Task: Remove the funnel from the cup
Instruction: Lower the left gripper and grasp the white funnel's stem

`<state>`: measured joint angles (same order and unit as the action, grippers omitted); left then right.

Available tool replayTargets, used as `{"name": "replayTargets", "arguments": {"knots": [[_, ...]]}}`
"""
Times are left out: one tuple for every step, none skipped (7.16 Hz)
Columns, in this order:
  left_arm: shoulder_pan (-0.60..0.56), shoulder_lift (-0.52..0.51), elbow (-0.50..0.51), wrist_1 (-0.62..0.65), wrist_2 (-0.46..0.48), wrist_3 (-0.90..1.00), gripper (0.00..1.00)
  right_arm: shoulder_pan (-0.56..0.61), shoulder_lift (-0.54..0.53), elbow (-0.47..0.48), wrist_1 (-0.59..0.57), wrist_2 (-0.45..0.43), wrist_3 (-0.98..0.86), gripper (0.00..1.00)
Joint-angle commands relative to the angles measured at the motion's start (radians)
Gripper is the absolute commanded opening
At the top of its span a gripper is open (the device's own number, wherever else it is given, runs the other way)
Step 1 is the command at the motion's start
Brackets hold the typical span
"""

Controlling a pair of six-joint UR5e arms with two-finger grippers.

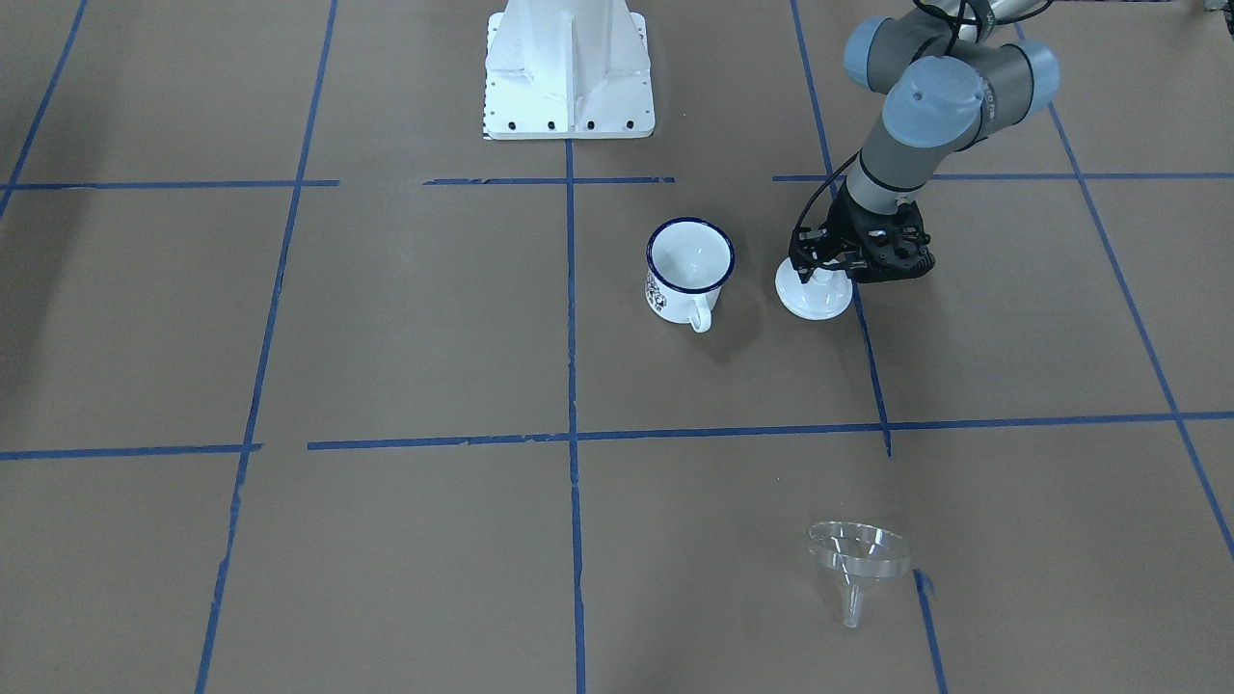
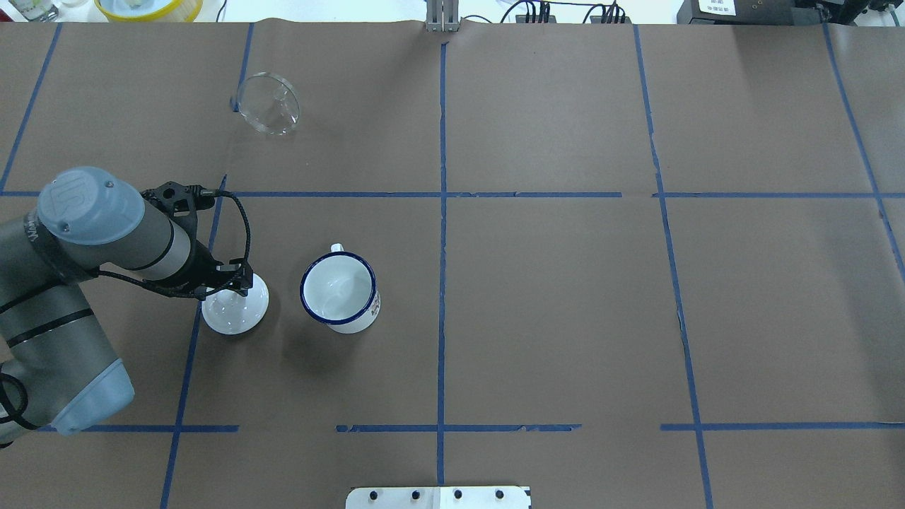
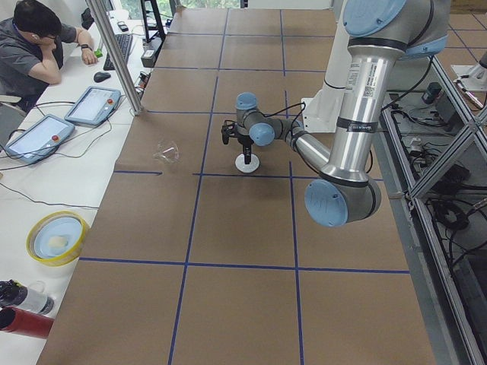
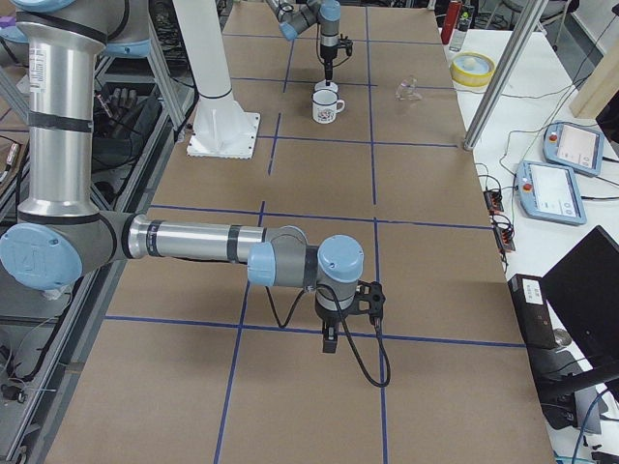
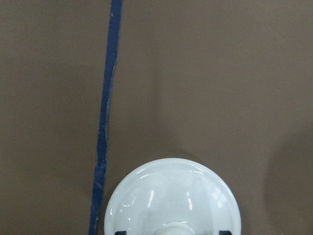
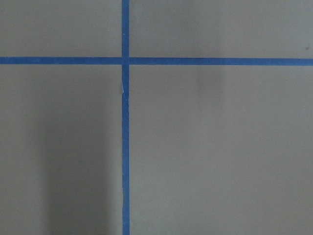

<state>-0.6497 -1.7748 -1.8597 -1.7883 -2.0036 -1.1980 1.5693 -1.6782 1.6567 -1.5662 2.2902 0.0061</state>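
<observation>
The clear funnel lies on its side on the brown table, far from the cup; the overhead view shows the funnel at the back left. Upright near the middle stands the white cup with its blue rim, and nothing is inside the cup. Beside it a white knobbed lid rests on the table. My left gripper hangs right over that lid, fingers apart on either side of the knob. My right gripper points down over bare table far away; it is open.
The white robot base stands at the table's edge behind the cup. Blue tape lines cross the brown paper. A yellow bowl, tablets and a seated person are off the table's far side.
</observation>
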Motion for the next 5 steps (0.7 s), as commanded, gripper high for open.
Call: {"name": "replayTargets", "arguments": {"knots": [[-0.002, -0.002, -0.001, 0.0, 0.0, 0.0, 0.69, 0.0, 0.0, 0.0, 0.0, 0.0, 0.0, 1.0], [-0.001, -0.006, 0.0, 0.0, 0.0, 0.0, 0.69, 0.0, 0.0, 0.0, 0.0, 0.0, 0.0, 1.0], [-0.001, -0.008, 0.0, 0.0, 0.0, 0.0, 0.7, 0.0, 0.0, 0.0, 0.0, 0.0, 0.0, 1.0], [0.001, -0.009, 0.0, 0.0, -0.001, 0.0, 0.7, 0.0, 0.0, -0.002, 0.0, 0.0, 0.0, 1.0], [0.001, -0.008, 0.0, 0.0, -0.001, 0.0, 0.7, 0.0, 0.0, 0.0, 0.0, 0.0, 0.0, 1.0]]}}
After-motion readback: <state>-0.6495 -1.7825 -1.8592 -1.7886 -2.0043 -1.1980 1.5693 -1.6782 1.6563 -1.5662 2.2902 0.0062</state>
